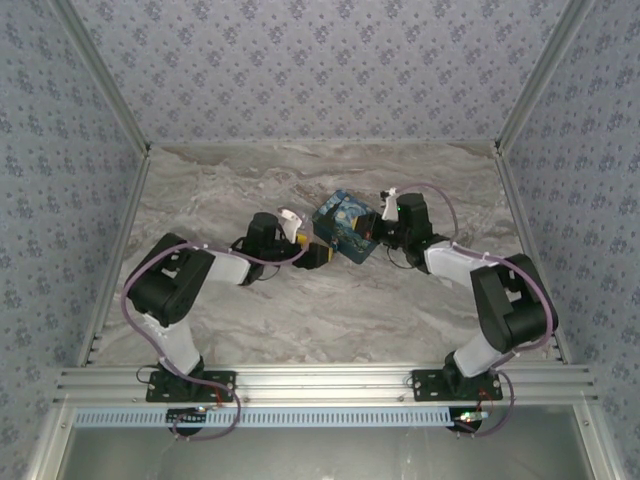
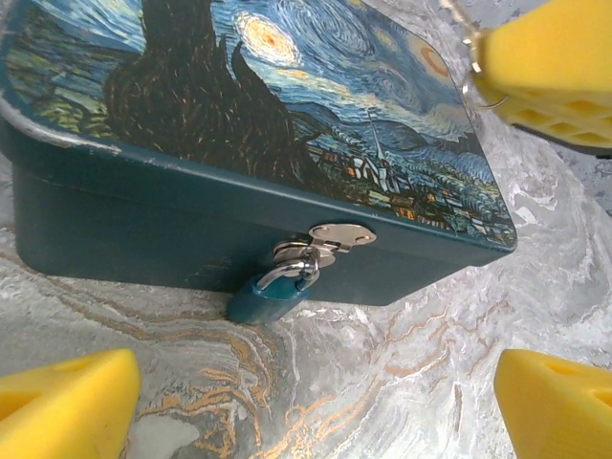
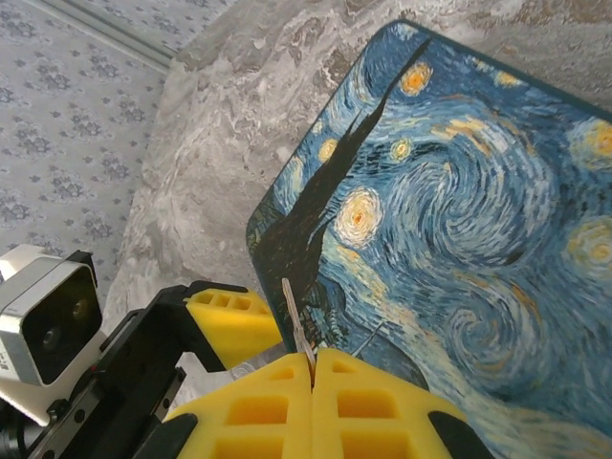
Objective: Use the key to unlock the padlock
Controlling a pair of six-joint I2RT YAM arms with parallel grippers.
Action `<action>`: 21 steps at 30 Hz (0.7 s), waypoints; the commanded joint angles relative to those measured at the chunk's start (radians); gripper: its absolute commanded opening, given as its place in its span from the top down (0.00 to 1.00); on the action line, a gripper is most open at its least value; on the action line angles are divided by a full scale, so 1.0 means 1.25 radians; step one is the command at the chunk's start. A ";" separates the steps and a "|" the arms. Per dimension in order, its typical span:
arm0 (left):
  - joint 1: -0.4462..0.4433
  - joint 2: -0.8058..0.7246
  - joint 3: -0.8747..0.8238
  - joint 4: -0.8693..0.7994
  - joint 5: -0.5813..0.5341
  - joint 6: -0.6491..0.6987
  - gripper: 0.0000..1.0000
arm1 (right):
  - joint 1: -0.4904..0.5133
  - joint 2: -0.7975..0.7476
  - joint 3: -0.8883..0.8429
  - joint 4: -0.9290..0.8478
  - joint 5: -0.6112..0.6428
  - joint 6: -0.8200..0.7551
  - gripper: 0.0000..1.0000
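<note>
**Padlock**. Blue body, pale shackle hooked through the hasp on the front wall of the box. Lower end leaning on the marble table. Keyhole hidden, probably on the underside facing the table.

**Key**. Thin metal blade standing out from between the pads of the right gripper, clenched on its head. Held above the painted lid, well apart from the padlock. Seen edge-on; cut of the teeth not readable.

**Left gripper**. Yellow fingers released and spread wide, open toward the padlock, touching nothing.

**Step in hand, as judged:** bringing key to lock.
- Close the left pads on the flanks of the blue body first, not on the shackle.
- Tilt it up to present the keyhole to the right arm.
- Bring the blade round the box corner and line it with the slot.
- Push straight, and turn only once fully seated.

**Risk:** slipping of so thin a key between soft foam.
</note>
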 commanded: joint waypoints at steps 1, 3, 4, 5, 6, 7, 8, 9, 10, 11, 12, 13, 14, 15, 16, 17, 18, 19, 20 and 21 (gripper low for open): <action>-0.006 0.033 0.011 0.088 0.035 -0.022 0.06 | 0.009 0.033 0.023 -0.012 0.017 0.021 1.00; -0.010 0.045 0.015 0.100 0.034 -0.025 0.06 | 0.010 0.052 0.021 -0.008 0.015 0.027 1.00; -0.013 0.051 0.018 0.100 0.035 -0.025 0.06 | 0.011 0.059 0.018 -0.004 0.015 0.028 1.00; -0.015 0.057 0.020 0.101 0.036 -0.024 0.07 | 0.012 0.064 0.012 0.004 0.016 0.032 1.00; -0.017 0.062 0.023 0.102 0.038 -0.023 0.07 | 0.012 0.069 0.006 0.012 0.017 0.035 1.00; -0.020 0.067 0.024 0.102 0.039 -0.021 0.07 | 0.013 0.073 0.000 0.023 0.019 0.039 1.00; -0.021 0.072 0.025 0.103 0.040 -0.022 0.07 | 0.013 0.076 -0.010 0.031 0.021 0.043 1.00; -0.021 0.076 0.025 0.106 0.040 -0.022 0.07 | 0.013 0.078 -0.016 0.038 0.022 0.045 1.00; -0.023 0.081 0.026 0.110 0.041 -0.022 0.07 | 0.013 0.081 -0.024 0.044 0.026 0.049 1.00; -0.023 0.086 0.025 0.115 0.042 -0.024 0.08 | 0.013 0.082 -0.032 0.049 0.029 0.053 1.00; -0.023 0.090 0.026 0.118 0.041 -0.024 0.08 | 0.013 0.085 -0.038 0.051 0.031 0.054 1.00; -0.025 0.094 0.027 0.121 0.043 -0.025 0.08 | 0.013 0.087 -0.043 0.049 0.032 0.057 1.00; -0.026 0.098 0.027 0.126 0.044 -0.025 0.09 | 0.013 0.088 -0.046 0.047 0.033 0.055 1.00; -0.026 0.102 0.027 0.130 0.044 -0.027 0.09 | 0.014 0.088 -0.049 0.042 0.035 0.053 1.00; -0.027 0.105 0.028 0.132 0.045 -0.028 0.10 | 0.013 0.088 -0.050 0.038 0.037 0.051 1.00; -0.027 0.106 0.029 0.133 0.044 -0.028 0.10 | 0.015 0.087 -0.051 0.032 0.038 0.048 1.00; -0.027 0.111 0.031 0.135 0.044 -0.028 0.11 | 0.015 0.087 -0.052 0.025 0.041 0.044 1.00; -0.028 0.113 0.033 0.136 0.042 -0.027 0.11 | 0.016 0.085 -0.052 0.018 0.044 0.040 1.00; -0.029 0.118 0.034 0.141 0.041 -0.027 0.12 | 0.017 0.082 -0.052 0.012 0.046 0.036 1.00; -0.029 0.122 0.036 0.147 0.039 -0.026 0.13 | 0.018 0.079 -0.051 0.007 0.047 0.032 1.00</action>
